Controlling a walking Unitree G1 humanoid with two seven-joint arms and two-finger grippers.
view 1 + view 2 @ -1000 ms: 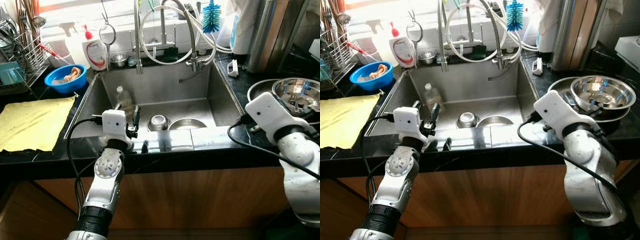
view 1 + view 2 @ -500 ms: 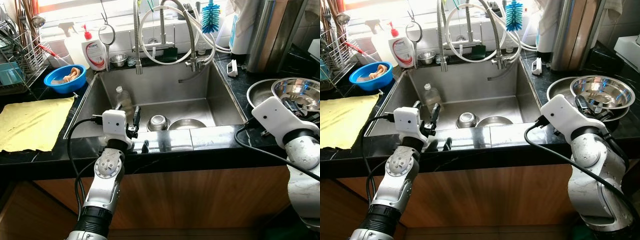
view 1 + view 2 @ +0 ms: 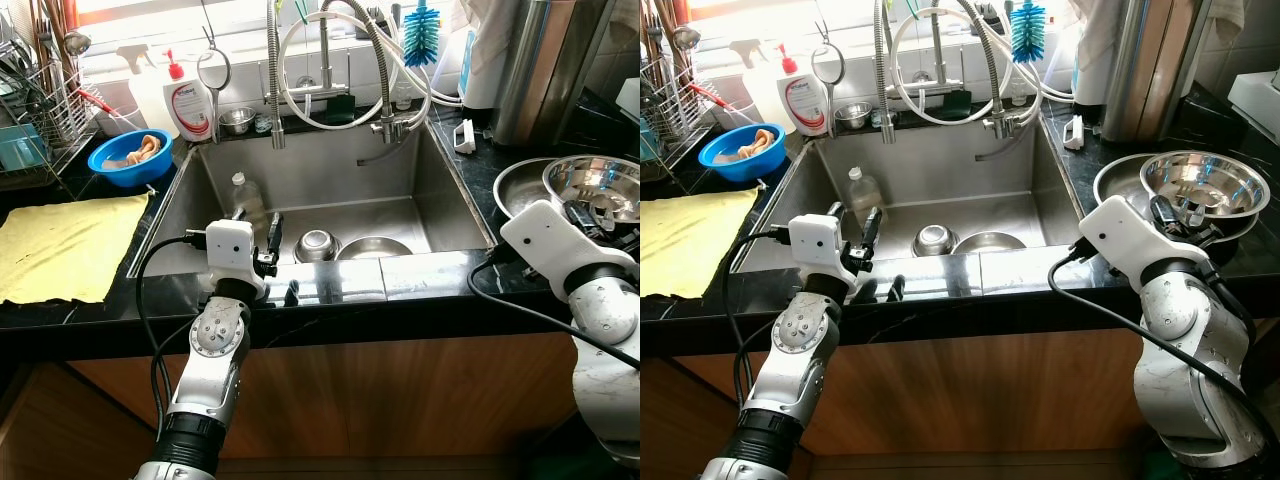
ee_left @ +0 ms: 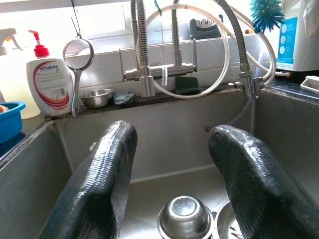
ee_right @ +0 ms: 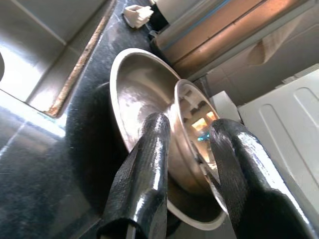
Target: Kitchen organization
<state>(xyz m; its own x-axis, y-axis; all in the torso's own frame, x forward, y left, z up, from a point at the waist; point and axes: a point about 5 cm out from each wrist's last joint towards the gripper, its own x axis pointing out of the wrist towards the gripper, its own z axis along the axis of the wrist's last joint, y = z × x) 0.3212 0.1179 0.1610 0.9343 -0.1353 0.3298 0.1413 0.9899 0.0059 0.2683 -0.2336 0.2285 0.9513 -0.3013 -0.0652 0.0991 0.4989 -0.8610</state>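
Right gripper [image 5: 187,164] moved onto shiny steel bowl [image 3: 1205,185], right of frame, fingers apart straddling thin rim; I judge bowl light, slippery. Left gripper [image 4: 174,174] gapes over sink.

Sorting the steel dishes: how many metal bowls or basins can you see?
5: a small bowl and a shallow one in the sink, a tiny one on the back ledge, and two stacked right of the sink, upper bowl in wider basin. More may be hidden.
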